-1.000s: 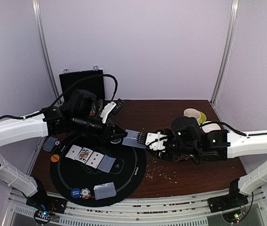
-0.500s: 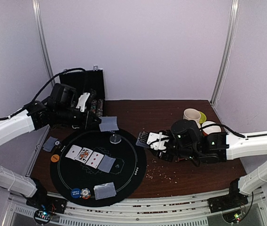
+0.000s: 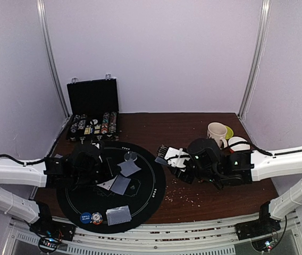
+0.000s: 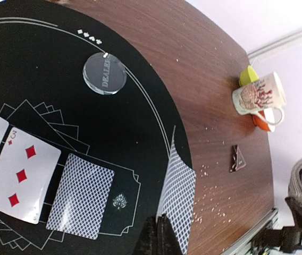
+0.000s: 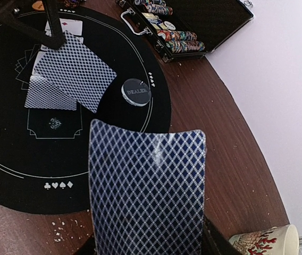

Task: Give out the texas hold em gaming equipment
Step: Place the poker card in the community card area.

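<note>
From where I stand, the left end effector (image 4: pixel 159 236) is pinched shut on a single card (image 4: pixel 176 199), held tilted above the black mat (image 4: pixel 140 133) near the worktop's near-left corner. The card's long axis runs from the fingertips toward the right edge. I'd judge the outlined slot (image 4: pixel 120 202) lies just below it, beside the blue-backed row card (image 4: pixel 82 195). The right end effector (image 3: pixel 175 158) grips the deck (image 5: pixel 145 191) mid-worktop, farther from that slot.

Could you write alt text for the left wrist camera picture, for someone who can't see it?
The left gripper pinches one blue-backed card over a round black mat. On the mat lie a clear dealer disc, a three of diamonds and a face-down card; a white patterned mug stands on the brown table beyond.
</note>
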Robot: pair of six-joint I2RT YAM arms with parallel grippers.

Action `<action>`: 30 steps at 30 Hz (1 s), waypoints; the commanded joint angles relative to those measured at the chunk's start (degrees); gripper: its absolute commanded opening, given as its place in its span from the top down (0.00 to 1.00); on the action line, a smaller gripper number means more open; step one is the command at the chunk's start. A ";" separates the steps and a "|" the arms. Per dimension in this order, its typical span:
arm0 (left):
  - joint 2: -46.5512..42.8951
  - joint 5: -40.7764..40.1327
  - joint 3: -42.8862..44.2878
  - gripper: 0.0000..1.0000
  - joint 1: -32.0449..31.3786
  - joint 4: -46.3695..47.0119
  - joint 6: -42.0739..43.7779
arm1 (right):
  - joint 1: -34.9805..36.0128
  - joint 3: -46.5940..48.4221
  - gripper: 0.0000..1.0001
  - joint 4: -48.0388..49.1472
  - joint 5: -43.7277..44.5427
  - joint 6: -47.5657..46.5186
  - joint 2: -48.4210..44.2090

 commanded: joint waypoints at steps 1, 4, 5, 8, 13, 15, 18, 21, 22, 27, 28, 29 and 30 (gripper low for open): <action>4.28 -5.46 -3.51 1.00 -1.02 8.87 -12.93 | 1.60 0.85 0.54 -0.15 2.90 1.88 -1.50; 7.82 -6.15 -2.90 1.00 -2.48 9.04 -15.29 | 2.25 0.64 0.54 -0.99 3.61 1.54 -1.84; 8.90 -6.33 -2.47 1.00 -2.95 9.09 -15.62 | 2.41 0.58 0.54 -1.17 3.86 1.42 -1.98; 12.75 -4.81 -0.80 1.00 -3.94 8.14 -16.54 | 2.67 0.56 0.54 -1.72 4.27 1.10 -2.28; 15.09 -2.59 0.66 0.97 -5.10 1.18 -21.48 | 2.80 0.15 0.54 -1.71 4.67 0.45 -3.23; 13.92 -3.26 0.41 0.85 -5.46 -0.34 -22.17 | 2.85 -0.13 0.54 -1.44 4.66 0.19 -3.61; 12.12 -4.51 1.19 0.62 -6.40 -3.79 -22.12 | 2.89 -0.31 0.54 -1.72 4.75 -0.16 -3.67; 9.76 -6.23 2.59 0.58 -6.85 -10.45 -22.92 | 2.87 -0.46 0.54 -1.78 4.78 -0.40 -3.71; 8.46 -7.09 2.87 0.58 -6.86 -12.34 -22.71 | 2.89 -0.43 0.54 -1.78 4.75 -0.44 -3.71; 2.58 -9.84 4.58 0.49 -3.76 -7.77 4.52 | 2.91 -0.57 0.53 -1.18 4.36 -0.77 -3.89; 2.78 -4.81 5.36 0.51 -1.18 -7.08 10.31 | 2.88 -0.71 0.54 -0.98 4.32 -0.89 -3.91; 3.70 0.59 6.36 0.52 1.94 -8.45 12.75 | 2.89 -0.94 0.54 -0.74 4.13 -1.07 -3.82; 5.33 8.33 6.93 0.54 4.92 -9.05 15.59 | 2.91 -1.01 0.53 -0.45 3.98 -1.28 -3.74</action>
